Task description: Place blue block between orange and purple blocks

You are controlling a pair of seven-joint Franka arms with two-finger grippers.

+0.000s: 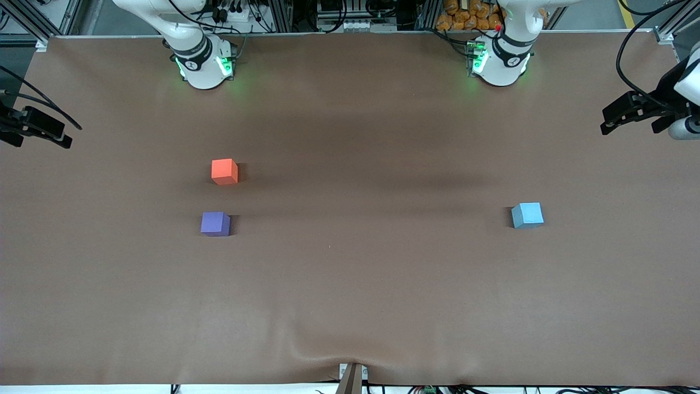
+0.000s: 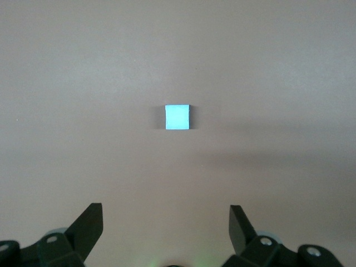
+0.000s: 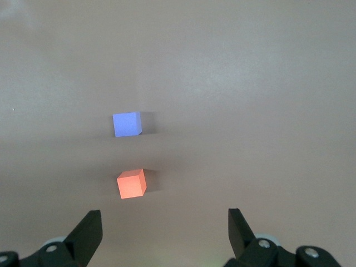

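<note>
The blue block [image 1: 528, 214] lies alone on the brown table toward the left arm's end; it also shows in the left wrist view [image 2: 177, 117]. The orange block [image 1: 224, 171] and the purple block [image 1: 215, 223] lie toward the right arm's end, the purple one nearer the front camera, with a gap of about one block between them. Both show in the right wrist view, orange [image 3: 132, 183] and purple [image 3: 127, 124]. My left gripper [image 2: 166, 208] is open and empty, high over the table short of the blue block. My right gripper [image 3: 164, 212] is open and empty, high over the table short of the orange block.
The brown table cover [image 1: 350, 284] has a wrinkle at its front edge near a small fixture [image 1: 353, 377]. The two arm bases [image 1: 203, 65] [image 1: 500, 63] stand at the table's back edge.
</note>
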